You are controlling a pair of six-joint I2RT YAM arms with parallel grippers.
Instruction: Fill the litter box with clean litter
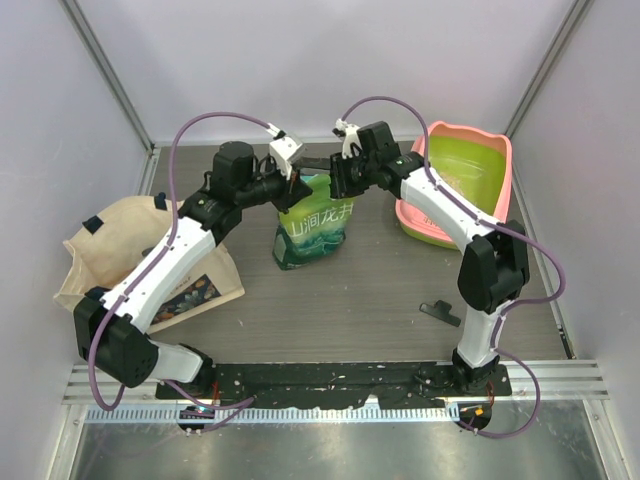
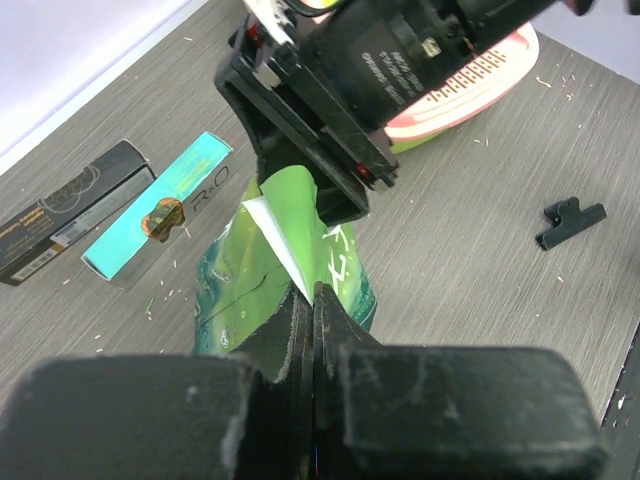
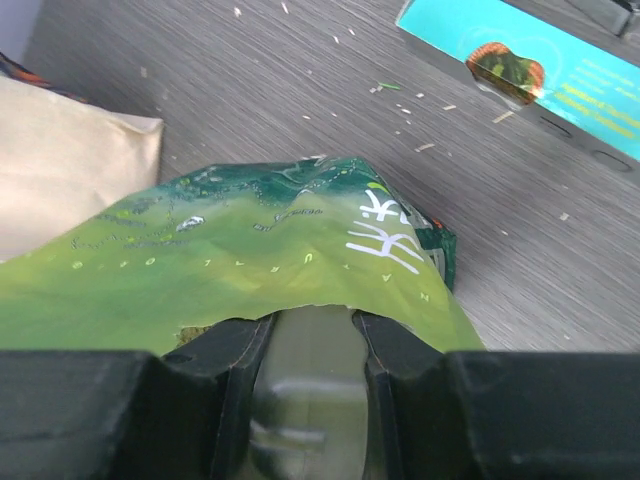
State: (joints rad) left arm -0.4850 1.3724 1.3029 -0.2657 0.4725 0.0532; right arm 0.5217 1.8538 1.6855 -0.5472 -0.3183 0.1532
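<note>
At the middle of the desk [image 1: 350,300] a green bag [image 1: 312,232] stands upright, its top edge pinched from both sides. The left fingers [image 2: 303,330] are clenched tight on one lip of its opening. The right fingers [image 3: 395,360] stand partly apart, grasping the opposite lip, with something pale and glossy between them that I cannot identify. The litter box [image 1: 500,150] sits at the far right corner, well apart from the bag. Its pink rim is close to the right wall, its lime-green basin faces up, and the right arm's forearm crosses its near side. White walls close the desk on the far, left and right sides, and a ridged metal rail runs along the near edge by the arm bases. A beige tote bag [image 1: 110,245] fills the left side under the left arm. Between the bag and the rail lies a broad strip of bare grey desk, broken only by a small black clip [image 1: 440,312] near the right arm's base. Beyond the bag, toward the far wall, a teal box [image 2: 160,205] and a black box [image 2: 70,205] lie flat, side by side. The bag carries large white Chinese characters. The teal box shows grey letters, roughly "R·O", beside a small picture. White print on the right wrist's housing is too small to read.
</note>
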